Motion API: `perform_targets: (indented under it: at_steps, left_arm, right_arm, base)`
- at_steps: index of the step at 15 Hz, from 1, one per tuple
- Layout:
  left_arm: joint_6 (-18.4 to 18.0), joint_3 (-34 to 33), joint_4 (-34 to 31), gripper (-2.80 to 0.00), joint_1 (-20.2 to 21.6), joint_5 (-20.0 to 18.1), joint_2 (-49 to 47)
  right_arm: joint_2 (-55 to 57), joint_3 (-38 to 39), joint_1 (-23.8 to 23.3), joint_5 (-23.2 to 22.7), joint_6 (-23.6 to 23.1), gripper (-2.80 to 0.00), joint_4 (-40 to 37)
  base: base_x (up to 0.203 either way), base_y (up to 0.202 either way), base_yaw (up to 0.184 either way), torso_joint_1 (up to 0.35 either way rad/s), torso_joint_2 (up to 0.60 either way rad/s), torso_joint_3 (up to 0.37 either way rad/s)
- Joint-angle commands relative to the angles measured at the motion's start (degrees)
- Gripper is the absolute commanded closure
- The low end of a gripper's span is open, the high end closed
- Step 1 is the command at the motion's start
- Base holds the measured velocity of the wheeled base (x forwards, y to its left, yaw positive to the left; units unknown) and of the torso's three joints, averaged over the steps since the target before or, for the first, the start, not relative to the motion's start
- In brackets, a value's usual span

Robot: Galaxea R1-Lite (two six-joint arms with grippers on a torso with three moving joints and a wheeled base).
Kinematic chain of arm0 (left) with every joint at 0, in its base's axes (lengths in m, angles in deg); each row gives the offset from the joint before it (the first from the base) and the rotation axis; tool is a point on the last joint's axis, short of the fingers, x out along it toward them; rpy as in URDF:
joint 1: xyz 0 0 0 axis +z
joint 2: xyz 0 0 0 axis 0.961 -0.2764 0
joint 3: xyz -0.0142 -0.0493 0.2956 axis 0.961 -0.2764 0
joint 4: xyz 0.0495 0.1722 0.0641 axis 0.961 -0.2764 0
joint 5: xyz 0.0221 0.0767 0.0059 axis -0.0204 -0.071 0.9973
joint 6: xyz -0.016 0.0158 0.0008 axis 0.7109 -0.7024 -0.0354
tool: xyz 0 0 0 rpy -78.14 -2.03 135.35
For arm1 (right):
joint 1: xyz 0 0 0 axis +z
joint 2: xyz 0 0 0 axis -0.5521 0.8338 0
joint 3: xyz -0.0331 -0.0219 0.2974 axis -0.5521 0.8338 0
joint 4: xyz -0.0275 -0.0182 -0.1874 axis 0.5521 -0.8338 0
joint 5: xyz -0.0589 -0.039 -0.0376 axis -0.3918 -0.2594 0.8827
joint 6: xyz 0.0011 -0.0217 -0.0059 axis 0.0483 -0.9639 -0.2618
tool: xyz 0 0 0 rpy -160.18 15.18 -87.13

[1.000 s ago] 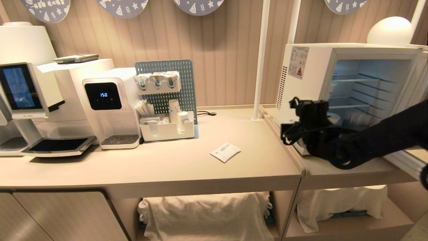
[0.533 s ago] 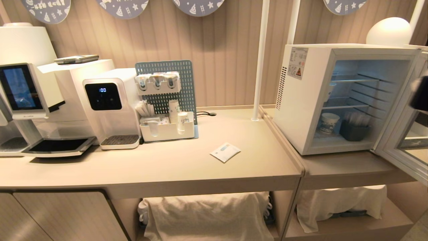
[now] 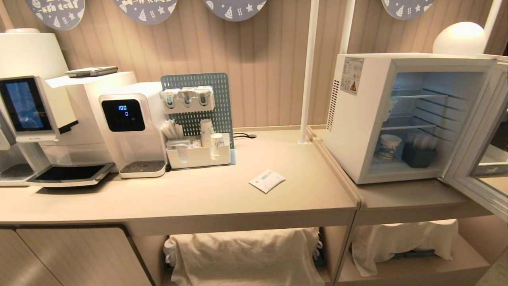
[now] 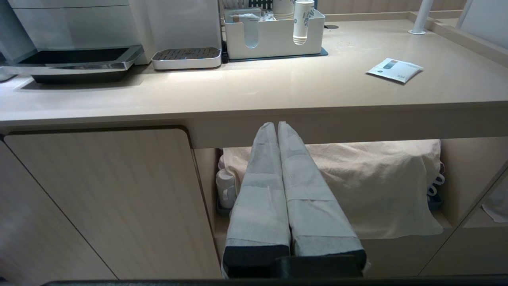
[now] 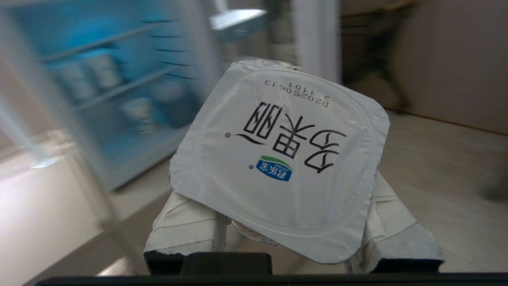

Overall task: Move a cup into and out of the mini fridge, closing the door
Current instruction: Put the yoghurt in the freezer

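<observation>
Right gripper [image 5: 293,238]: clamped on the cup [image 5: 281,159], one taped finger on each side of the body below the lid; seen in the right wrist view only. Cup held outside the fridge [image 3: 369,119], lid facing the wrist camera, open cabinet blurred beyond it.

Left gripper [image 4: 278,127]: closed, fingers pressed together, nothing between them; parked low before the counter [image 4: 238,87] edge.

Door [image 3: 482,159]: swung open to the right of the cabinet.

Writing:
- Cup lid: large black Chinese characters, a small blue-and-green logo, a printed code near one edge reading roughly "D20250613 1101".
- Fridge side wall: white label with a red warning triangle; text too small to read.
- Dispenser [image 3: 131,127] display: "100" above "0".
- Packet [image 3: 267,180] on the counter: blue mark, not legible.

Materials and shapes:
- Cup lid: white foil, squarish with rounded corners, circular embossed seal ring, slightly crinkled rim.
- Gripper fingers: wedge-shaped, wrapped in white tape over dark pads.
- Fridge: white box, wire shelves, pale blue interior; on its floor a patterned paper cup [image 3: 389,145] beside a dark bin [image 3: 420,156].
- Counter: smooth beige laminate; beige cloth [image 3: 246,254] draped over the shelf beneath.
- Pegboard [image 3: 196,103]: blue-grey, perforated, behind a white tray [image 3: 198,157] of cups and sachets.
</observation>
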Motion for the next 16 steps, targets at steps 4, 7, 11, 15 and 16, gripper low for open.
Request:
perform_targets:
  at_steps: [4,7,11,15,16]
  left_arm:
    - [-0.01,-0.09,0.00,0.00,0.07,0.03,-0.09]
    - [-0.18,-0.09,0.09,0.00,0.07,0.03,-0.09]
    - [-0.49,-0.07,0.09,0.00,0.07,0.10,-0.09]
    - [-0.88,0.09,-0.35,0.00,0.07,0.21,-0.09]
    - [-0.88,0.09,-0.35,0.00,0.07,0.21,-0.09]
  right_arm:
    - [-15.78,22.57,-2.33,-36.94,0.98,0.00,7.33]
    - [-15.51,26.11,-2.71,-44.31,-0.91,0.00,2.06]
    - [-15.52,24.59,-2.77,-44.31,-1.72,0.00,-1.61]
    - [-15.43,24.59,-2.77,-44.31,-1.72,0.00,-1.61]
    - [-15.43,24.59,-2.77,-44.31,-1.72,0.00,-1.61]
  base:
    - [0.000,0.000,0.000,0.000,0.00,0.000]
    - [0.000,0.000,0.000,0.000,0.00,0.000]
    - [0.000,0.000,0.000,0.000,0.00,0.000]
    - [0.000,0.000,0.000,0.000,0.00,0.000]
    - [0.000,0.000,0.000,0.000,0.00,0.000]
